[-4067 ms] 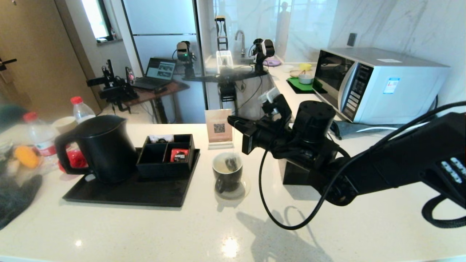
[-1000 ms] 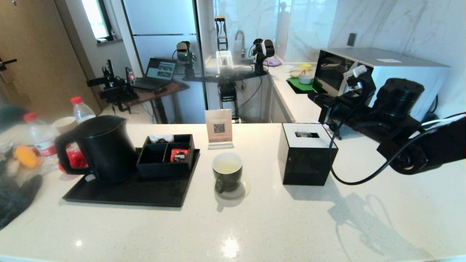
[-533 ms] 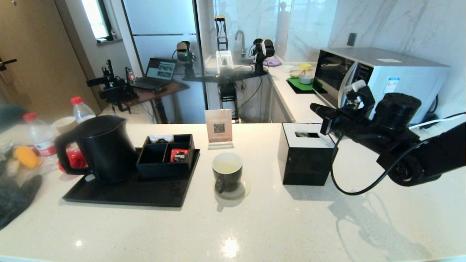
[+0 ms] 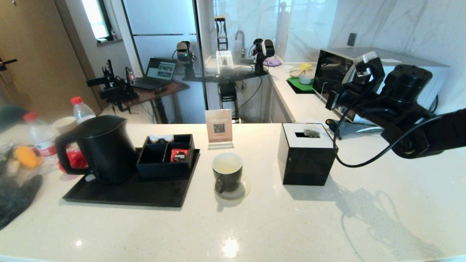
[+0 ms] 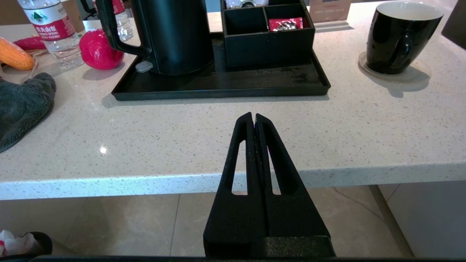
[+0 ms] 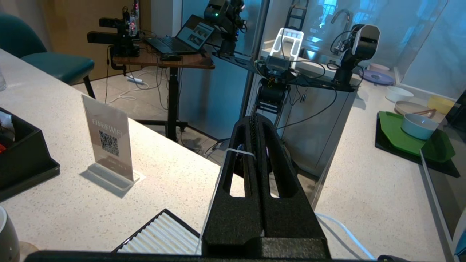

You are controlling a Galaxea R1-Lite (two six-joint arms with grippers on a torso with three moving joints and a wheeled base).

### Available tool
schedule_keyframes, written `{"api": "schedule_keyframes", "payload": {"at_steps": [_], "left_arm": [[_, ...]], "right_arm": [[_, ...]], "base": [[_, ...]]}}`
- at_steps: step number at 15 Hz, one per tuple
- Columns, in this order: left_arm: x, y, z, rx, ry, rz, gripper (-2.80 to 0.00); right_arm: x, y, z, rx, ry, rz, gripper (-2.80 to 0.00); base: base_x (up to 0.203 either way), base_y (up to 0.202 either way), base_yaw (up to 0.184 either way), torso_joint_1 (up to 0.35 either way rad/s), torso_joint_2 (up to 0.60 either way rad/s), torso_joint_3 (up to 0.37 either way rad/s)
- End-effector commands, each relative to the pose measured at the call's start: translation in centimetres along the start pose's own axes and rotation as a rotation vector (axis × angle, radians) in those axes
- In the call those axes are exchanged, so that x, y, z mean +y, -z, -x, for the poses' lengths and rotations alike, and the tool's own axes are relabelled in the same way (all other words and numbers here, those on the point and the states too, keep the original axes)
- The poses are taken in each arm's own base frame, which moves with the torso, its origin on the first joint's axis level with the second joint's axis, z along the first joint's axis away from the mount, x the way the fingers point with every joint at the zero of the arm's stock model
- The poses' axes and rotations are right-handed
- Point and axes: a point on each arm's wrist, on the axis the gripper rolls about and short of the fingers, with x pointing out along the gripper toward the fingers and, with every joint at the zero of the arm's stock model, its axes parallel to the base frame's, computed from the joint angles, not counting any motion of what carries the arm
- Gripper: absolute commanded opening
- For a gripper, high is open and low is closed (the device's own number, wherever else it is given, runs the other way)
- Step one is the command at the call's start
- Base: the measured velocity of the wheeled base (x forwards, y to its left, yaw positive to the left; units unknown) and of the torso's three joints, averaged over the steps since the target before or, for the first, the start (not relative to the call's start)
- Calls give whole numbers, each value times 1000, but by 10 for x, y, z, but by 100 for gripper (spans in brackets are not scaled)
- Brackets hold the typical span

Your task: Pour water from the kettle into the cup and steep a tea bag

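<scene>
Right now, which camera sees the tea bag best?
The head view: the tea bag hangs over the slot of the black box, below the right hand. The right wrist view shows only its white string across the shut fingers. The left wrist view shows none of it.

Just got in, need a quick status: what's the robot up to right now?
The right gripper is shut on the tea bag's string and holds the tea bag right at the slot in the top of the black box. The cup stands on its coaster with pale liquid inside and no bag in it. The kettle sits on the black tray. The left gripper is shut and parked at the counter's near edge.
</scene>
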Motion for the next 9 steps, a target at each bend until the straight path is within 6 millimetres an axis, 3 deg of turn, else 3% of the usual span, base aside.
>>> {"api": "schedule_keyframes", "payload": {"at_steps": [1, 6, 9], "left_arm": [[0, 0, 0, 0, 0, -1, -280], [0, 0, 0, 0, 0, -1, -280], [0, 0, 0, 0, 0, -1, -280]], "right_arm": [[1, 3, 2, 3, -1, 2, -280], [21, 50, 35, 117, -22, -32, -280], [22, 48, 39, 87, -30, -21, -280]], "base": [[0, 0, 0, 0, 0, 0], [0, 0, 0, 0, 0, 0], [0, 0, 0, 0, 0, 0]]}}
